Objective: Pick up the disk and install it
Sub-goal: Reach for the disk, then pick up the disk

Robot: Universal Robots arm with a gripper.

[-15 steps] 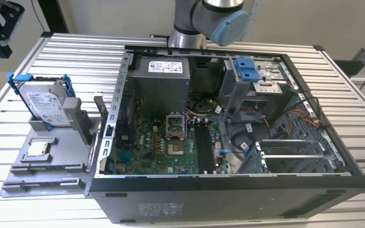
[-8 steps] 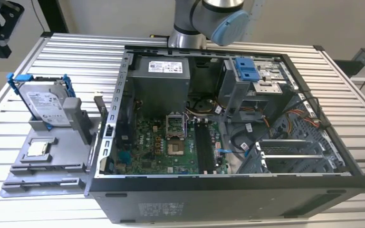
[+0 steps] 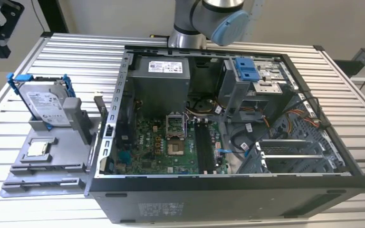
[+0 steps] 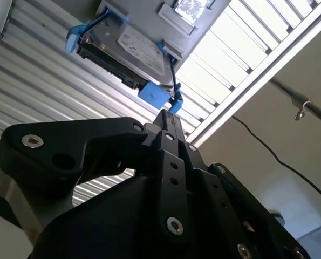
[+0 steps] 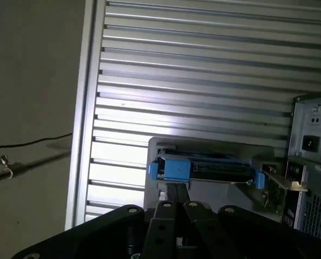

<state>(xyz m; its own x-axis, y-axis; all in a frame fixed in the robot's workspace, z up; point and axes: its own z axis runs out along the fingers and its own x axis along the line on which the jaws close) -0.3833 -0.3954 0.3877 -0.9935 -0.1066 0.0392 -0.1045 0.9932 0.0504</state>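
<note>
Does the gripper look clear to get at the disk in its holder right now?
Probably yes. The disk stands on edge in the grey holder with its blue-framed edge exposed, and both wrist views show only open space between it and the gripper. The jaws look shut, though.

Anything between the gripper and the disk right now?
Nothing. In both wrist views the gripper points at the blue-framed end of the disk with no object between them; whether they touch can't be told.
</note>
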